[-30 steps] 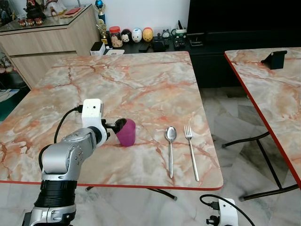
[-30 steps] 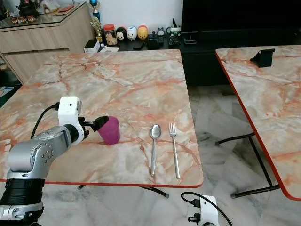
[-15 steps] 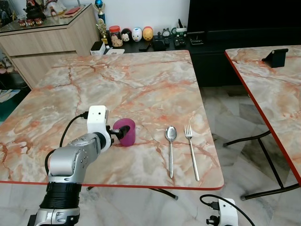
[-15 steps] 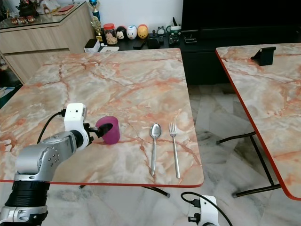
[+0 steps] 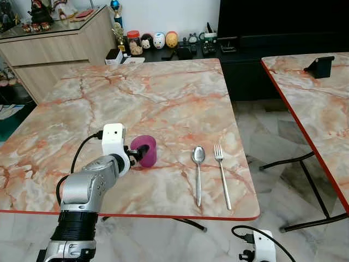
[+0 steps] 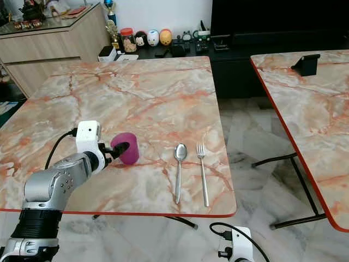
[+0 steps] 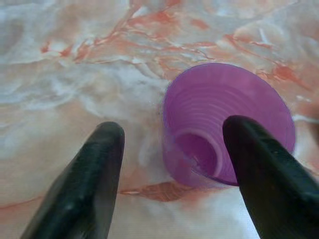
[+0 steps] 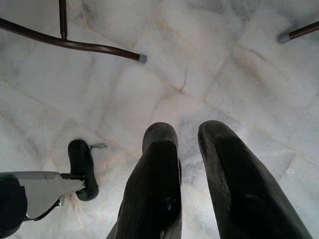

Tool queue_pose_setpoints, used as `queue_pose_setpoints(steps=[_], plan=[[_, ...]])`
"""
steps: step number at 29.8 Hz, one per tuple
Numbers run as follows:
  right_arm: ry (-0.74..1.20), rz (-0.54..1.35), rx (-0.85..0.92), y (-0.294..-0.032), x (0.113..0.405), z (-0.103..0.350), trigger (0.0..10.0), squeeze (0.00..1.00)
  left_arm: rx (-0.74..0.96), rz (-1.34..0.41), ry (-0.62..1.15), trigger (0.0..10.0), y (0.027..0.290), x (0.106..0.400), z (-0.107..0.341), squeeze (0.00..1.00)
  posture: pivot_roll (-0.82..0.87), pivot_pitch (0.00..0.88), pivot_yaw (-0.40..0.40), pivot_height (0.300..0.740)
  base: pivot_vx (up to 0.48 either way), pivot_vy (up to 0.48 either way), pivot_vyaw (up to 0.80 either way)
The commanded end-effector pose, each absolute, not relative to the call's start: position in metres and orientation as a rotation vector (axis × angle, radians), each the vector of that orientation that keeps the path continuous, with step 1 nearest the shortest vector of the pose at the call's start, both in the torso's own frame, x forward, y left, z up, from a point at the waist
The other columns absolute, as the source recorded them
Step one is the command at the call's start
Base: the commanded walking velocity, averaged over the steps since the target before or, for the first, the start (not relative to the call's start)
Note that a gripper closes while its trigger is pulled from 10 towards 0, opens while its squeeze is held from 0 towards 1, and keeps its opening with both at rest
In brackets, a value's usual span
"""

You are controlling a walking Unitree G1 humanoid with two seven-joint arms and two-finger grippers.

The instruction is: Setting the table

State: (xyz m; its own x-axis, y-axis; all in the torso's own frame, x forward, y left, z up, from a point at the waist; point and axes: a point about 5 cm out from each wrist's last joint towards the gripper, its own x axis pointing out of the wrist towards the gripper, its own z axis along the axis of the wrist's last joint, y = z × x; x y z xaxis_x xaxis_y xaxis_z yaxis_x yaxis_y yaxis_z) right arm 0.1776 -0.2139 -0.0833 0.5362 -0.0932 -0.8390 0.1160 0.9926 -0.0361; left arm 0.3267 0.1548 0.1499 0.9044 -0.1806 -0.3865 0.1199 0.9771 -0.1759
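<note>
A purple plastic cup [image 5: 145, 150] rests on the marble table [image 5: 163, 93] near its front edge, leaning a little toward my left gripper [image 5: 134, 155]. That gripper is open at the cup's rim. In the left wrist view one black finger [image 7: 259, 164] overlaps the mouth of the cup [image 7: 224, 114], and the other finger [image 7: 94, 169] stands apart over bare marble. To the cup's right a spoon [image 5: 198, 164] and a fork [image 5: 221, 169] lie side by side. My right gripper [image 8: 187, 132] hangs idle over the floor, fingers close together.
A second marble table [image 5: 316, 103] stands to the right across a tiled aisle. A wooden sideboard [image 5: 49, 49] is at the back left, and a dark low cabinet [image 5: 180, 49] holding jars and figurines stands behind the table. A table leg [image 8: 75, 45] crosses the floor near the right gripper.
A second ago the cup was tipped over in the left gripper; it then came down onto its base. The arm has edged down and the fingers now stand spread at the rim.
</note>
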Motion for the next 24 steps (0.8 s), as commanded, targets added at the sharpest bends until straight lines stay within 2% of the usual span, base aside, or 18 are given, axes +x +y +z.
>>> queue_pose_setpoints(steps=[1,4,6,7,8,24], plan=[[1.003,-0.111,0.027,-0.210,0.176,-0.085,10.0,0.00,-0.132,-0.119,0.413,1.5,0.161,0.329,0.150,0.00,-0.02,0.000,0.113,0.740,0.000,0.000,0.00],[1.002,-0.111,0.027,-0.210,0.176,-0.085,10.0,0.00,-0.136,-0.117,0.411,1.9,0.161,0.329,0.150,0.00,-0.02,0.000,0.111,0.740,0.000,0.000,0.00],[1.002,-0.113,0.028,-0.210,0.176,-0.085,10.0,0.00,-0.141,-0.117,0.405,2.7,0.160,0.330,0.152,0.00,-0.02,0.000,0.111,0.740,0.000,0.000,0.00],[1.002,-0.114,0.028,-0.210,0.176,-0.085,10.0,0.00,-0.144,-0.121,0.399,4.0,0.159,0.330,0.153,0.00,-0.02,0.000,0.111,0.740,0.000,0.000,0.00],[1.002,-0.114,0.028,-0.210,0.176,-0.085,10.0,0.00,-0.142,-0.131,0.392,9.8,0.157,0.331,0.154,0.00,-0.02,0.000,0.111,0.740,0.000,0.000,0.00],[1.002,-0.115,0.032,-0.210,0.176,-0.085,10.0,0.00,-0.147,-0.155,0.395,10.0,0.148,0.334,0.154,0.00,-0.02,0.000,0.113,0.740,0.000,0.000,0.00]])
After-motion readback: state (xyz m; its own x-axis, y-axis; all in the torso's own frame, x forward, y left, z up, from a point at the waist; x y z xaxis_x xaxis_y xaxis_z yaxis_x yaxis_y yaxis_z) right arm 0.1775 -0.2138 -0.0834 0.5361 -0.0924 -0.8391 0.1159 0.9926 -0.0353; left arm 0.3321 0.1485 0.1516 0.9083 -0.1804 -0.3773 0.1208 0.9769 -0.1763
